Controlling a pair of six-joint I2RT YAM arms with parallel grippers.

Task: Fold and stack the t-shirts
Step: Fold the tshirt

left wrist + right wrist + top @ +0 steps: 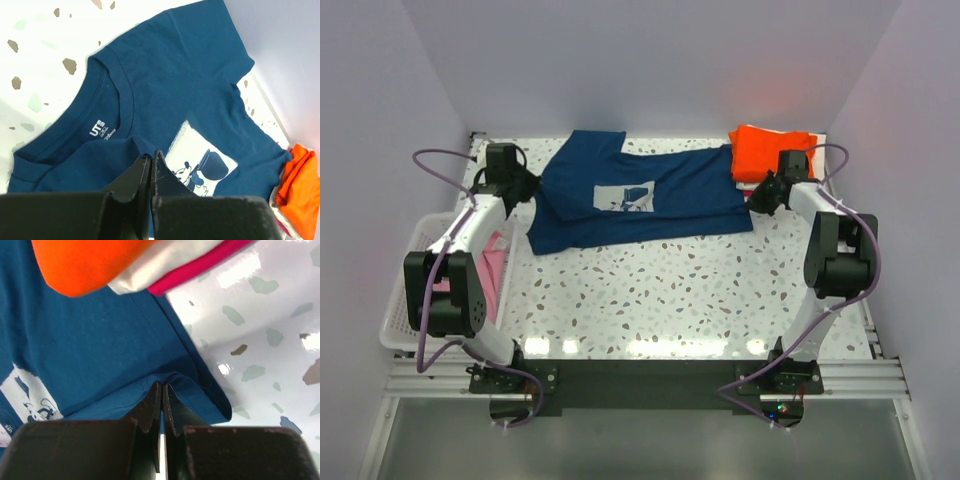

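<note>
The navy t-shirt (650, 200) with a pale square print (624, 196) lies across the back of the table. My left gripper (528, 188) is shut on a pinch of its cloth near the collar (150, 156), with the print (205, 167) just beyond. My right gripper (757, 197) is shut on the shirt's hem at the other end (162, 385). A folded stack stands at the back right, the orange shirt (770, 150) on top. In the right wrist view the orange shirt (95, 260) lies over the white one (165, 265) and the red one (200, 267).
A white slatted basket (398, 320) stands on the table's left side, with the pink shirt (498, 262) in it. The speckled tabletop (670, 290) lies in front of the navy shirt. Walls close in the back and both sides.
</note>
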